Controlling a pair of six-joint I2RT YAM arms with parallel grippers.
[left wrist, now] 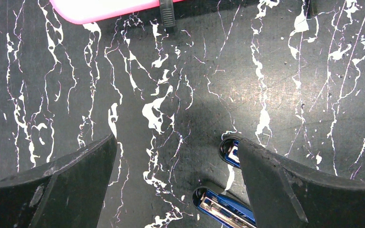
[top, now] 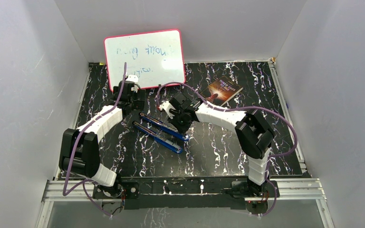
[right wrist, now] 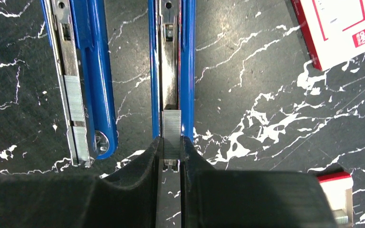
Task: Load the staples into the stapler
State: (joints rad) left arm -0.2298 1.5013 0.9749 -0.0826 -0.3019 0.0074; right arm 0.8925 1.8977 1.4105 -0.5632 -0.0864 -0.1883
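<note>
Two long blue staplers lie on the black marbled mat, side by side. In the right wrist view my right gripper point(right wrist: 172, 148) is shut on a short ribbed silvery strip of staples point(right wrist: 172, 130). The strip sits in line with the metal channel point(right wrist: 169, 71) of the right-hand stapler, at its near end. The other stapler point(right wrist: 90, 80) lies to the left, with a ribbed silvery section on its rail. My left gripper point(left wrist: 176, 152) stands wide open at the staplers' far ends point(left wrist: 218, 202), its right finger point(left wrist: 285, 185) covering one end.
A white box with a red label point(right wrist: 340, 26) lies right of the staplers, and a second small box point(right wrist: 335, 190) sits by my right finger. A pink-framed whiteboard point(top: 145, 57) leans at the back, a book point(top: 224, 90) to its right. White walls enclose the mat.
</note>
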